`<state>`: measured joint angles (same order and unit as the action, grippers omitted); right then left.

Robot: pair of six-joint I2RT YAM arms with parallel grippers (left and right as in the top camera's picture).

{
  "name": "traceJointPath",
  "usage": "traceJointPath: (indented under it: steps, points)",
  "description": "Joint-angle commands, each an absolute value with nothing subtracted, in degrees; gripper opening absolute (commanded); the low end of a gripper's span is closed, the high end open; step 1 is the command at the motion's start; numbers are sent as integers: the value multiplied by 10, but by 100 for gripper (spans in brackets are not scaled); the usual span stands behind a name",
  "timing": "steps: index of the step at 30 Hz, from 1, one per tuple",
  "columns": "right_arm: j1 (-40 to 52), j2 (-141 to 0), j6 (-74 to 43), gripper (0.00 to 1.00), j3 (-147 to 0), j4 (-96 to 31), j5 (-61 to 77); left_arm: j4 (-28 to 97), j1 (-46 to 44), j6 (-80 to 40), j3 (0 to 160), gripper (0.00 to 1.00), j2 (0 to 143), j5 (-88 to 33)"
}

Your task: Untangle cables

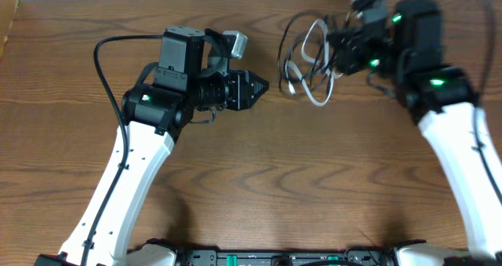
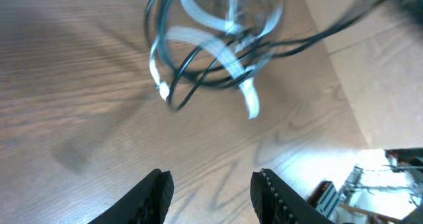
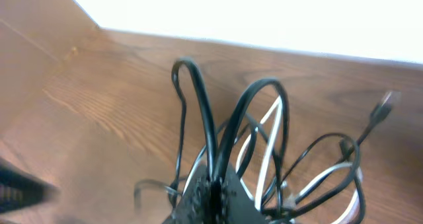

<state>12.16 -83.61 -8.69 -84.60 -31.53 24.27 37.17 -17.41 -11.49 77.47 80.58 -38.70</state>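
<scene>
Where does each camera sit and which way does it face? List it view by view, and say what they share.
Overhead: fixed above the table, looking straight down; left arm and right arm show, left gripper pointing at the cables, right gripper holding them.
Left wrist: on the left arm, looking past its own open fingers toward the cables.
Right wrist: on the right arm, looking along its shut fingers, cables bunched there.
Shared: all three show the same cable tangle.
</scene>
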Motion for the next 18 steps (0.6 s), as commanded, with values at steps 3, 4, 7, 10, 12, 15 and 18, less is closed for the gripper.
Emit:
traceJointPath:
  steps: [3,4,7,10,12,15,18]
  points:
    - [117,-824,-107,1,-974,-437,241,352,-195,-81,771,43,829,-426]
    - [117,-824,-107,1,-987,-455,241,342,-202,-75,771,44,834,-435]
    - [117,-824,-107,1,-1013,-498,227,301,-225,-75,771,44,853,-470]
    - [117,-824,-106,1,-1015,-518,208,263,-248,-75,771,44,872,-500]
    - [117,-825,-106,1,-1015,-529,209,245,-263,-75,771,44,884,-508]
    - [117,-825,-107,1,-1015,-534,209,223,-285,-70,771,45,901,-508]
    - [117,-825,-107,1,-1015,-536,209,204,-300,-58,771,45,912,-510]
